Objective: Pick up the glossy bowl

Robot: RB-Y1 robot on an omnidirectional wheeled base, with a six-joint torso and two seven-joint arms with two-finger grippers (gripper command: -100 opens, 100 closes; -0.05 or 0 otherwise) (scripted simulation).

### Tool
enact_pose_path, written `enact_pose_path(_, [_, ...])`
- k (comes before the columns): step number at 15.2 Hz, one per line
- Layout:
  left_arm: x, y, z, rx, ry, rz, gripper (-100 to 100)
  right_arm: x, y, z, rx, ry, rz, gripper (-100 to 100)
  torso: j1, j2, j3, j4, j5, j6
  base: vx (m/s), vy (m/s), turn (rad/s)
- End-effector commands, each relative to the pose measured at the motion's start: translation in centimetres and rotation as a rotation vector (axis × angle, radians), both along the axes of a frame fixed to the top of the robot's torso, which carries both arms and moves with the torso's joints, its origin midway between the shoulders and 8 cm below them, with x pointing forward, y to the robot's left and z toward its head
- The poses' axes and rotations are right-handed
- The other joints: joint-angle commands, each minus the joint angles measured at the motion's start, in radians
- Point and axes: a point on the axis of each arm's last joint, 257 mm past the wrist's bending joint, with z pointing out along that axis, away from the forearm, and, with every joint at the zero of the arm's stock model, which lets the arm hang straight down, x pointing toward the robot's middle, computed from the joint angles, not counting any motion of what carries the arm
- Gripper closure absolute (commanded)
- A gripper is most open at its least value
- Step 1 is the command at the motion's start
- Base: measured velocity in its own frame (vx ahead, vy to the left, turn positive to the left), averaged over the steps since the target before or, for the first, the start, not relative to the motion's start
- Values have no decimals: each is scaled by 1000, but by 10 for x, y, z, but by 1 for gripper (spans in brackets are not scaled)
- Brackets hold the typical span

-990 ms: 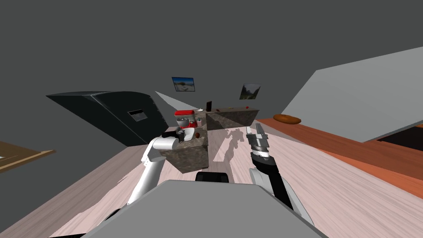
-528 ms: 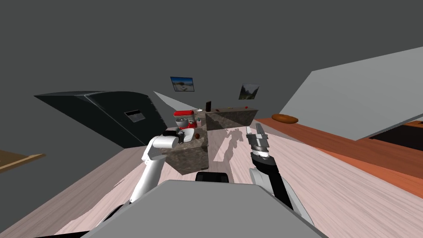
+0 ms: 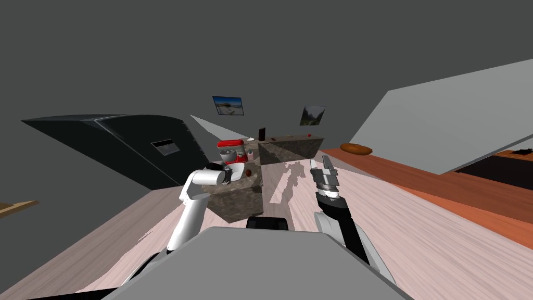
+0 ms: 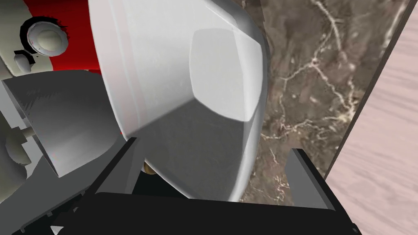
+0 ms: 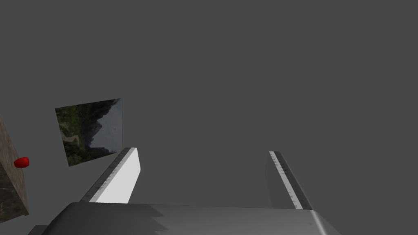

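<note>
Compared with the earlier head views the whole scene has shifted, which is the camera's own move: the dark appliance point(image 3: 130, 146) now reaches further toward the left edge. The left forearm sits slightly higher than before, and less of the bowl point(image 3: 237, 169) shows past it. The right arm is unchanged. The left arm is bent at the elbow, its forearm reaching across the near counter point(image 3: 237, 195), with the left gripper point(image 3: 227, 172) at the bowl. In the left wrist view the bowl point(image 4: 183, 81) is white and glossy, tilted so that its flat base faces the camera, and it lies between the fingers of the left gripper point(image 4: 214, 146). The fingers are spread: the one on the mixer side meets the bowl's rim, the other stands clear of it. The red mixer point(image 3: 232, 148) stands just behind the bowl on the same brown marbled counter point(image 4: 310, 81). The right arm is raised over the floor point(image 3: 416, 234), beside the counter. The right gripper point(image 3: 320, 165) holds nothing, and the right wrist view shows the right gripper point(image 5: 203, 151) with its fingers apart. A second counter point(image 3: 291, 148) stands further back, and two pictures point(image 3: 228, 105) hang on the grey wall.
</note>
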Motion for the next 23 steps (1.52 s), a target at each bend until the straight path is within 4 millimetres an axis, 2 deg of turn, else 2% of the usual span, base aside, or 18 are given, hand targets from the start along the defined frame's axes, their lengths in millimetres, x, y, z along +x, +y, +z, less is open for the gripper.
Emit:
enact_pose_path(1, [-7, -1, -4, -10, 41, 9, -100, 0, 0, 0, 0, 0, 0, 0, 0, 0, 0, 0, 0, 0, 32, 24, -42])
enact_pose_path(13, [-45, -6, -20, -51, 224, 46, -100, 0, 0, 0, 0, 0, 0, 0, -1, 2, 1, 0, 0, 0, 20, 18, -24])
enact_pose_path(14, [-40, -5, -17, -47, 199, 41, -100, 0, 0, 0, 0, 0, 0, 0, -1, 2, 1, 0, 0, 0, 0, 0, 0])
enact_pose_path(20, [-27, -1, -39, -47, 206, 42, -100, 0, 0, 0, 0, 0, 0, 0, -2, 3, 1, 1, 0, 0, -3, 0, 1])
enact_pose_path(21, [-30, -1, -35, -48, 209, 43, -100, 0, 0, 0, 0, 0, 0, 0, -2, 3, 1, 0, 0, 0, 0, 0, 0])
enact_pose_path(22, [-29, -1, -36, -48, 207, 42, 100, 0, 0, 0, 0, 0, 0, 0, -2, 3, 1, 1, 0, 0, 0, 0, 0])
enact_pose_path(23, [-29, -1, -35, -48, 206, 42, 100, 0, 0, 0, 0, 0, 0, 0, -2, 3, 1, 1, 0, 0, 0, 0, 0])
